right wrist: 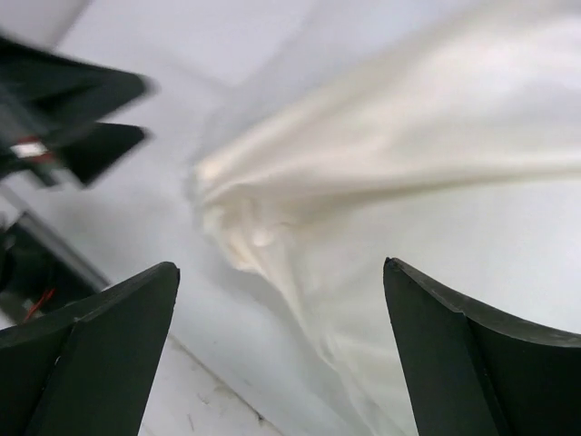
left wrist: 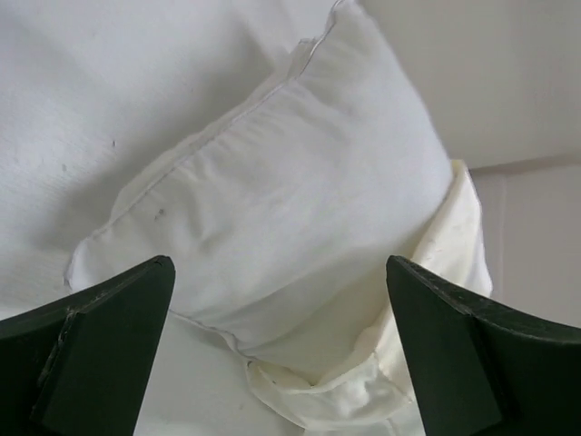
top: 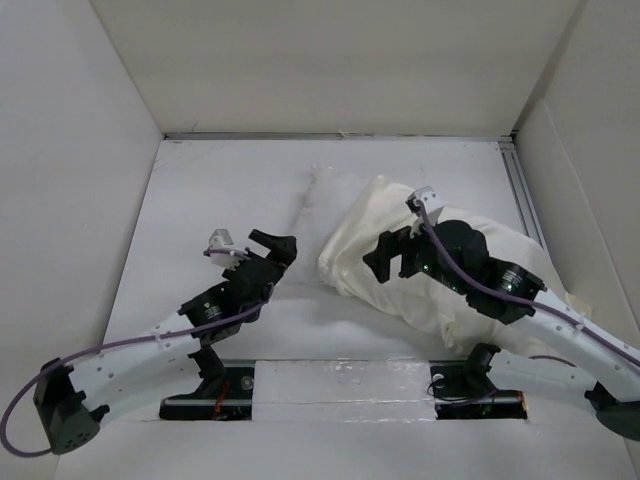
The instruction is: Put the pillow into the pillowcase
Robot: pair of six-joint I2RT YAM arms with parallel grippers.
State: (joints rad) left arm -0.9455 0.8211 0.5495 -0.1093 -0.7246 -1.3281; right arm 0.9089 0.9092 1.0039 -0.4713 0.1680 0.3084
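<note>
Fingers (left wrist: 100, 345) gape; left wrist shows pillow (left wrist: 300, 200), right pillowcase (right wrist: 408, 182).

In the top view the black-and-white right arm (top: 500, 285) lies over the thin cream-yellow fabric pillowcase (top: 365, 235) and hides its middle; the plump white fabric pillow (left wrist: 300, 200) can be made out to the left of the pillowcase. In the left wrist view the pillow's lower end goes under the bunched pillowcase, which the bottom edge cuts off. In the right wrist view the black left gripper (right wrist: 136, 111) is only a blur, and the pillowcase runs past the right edge.
</note>
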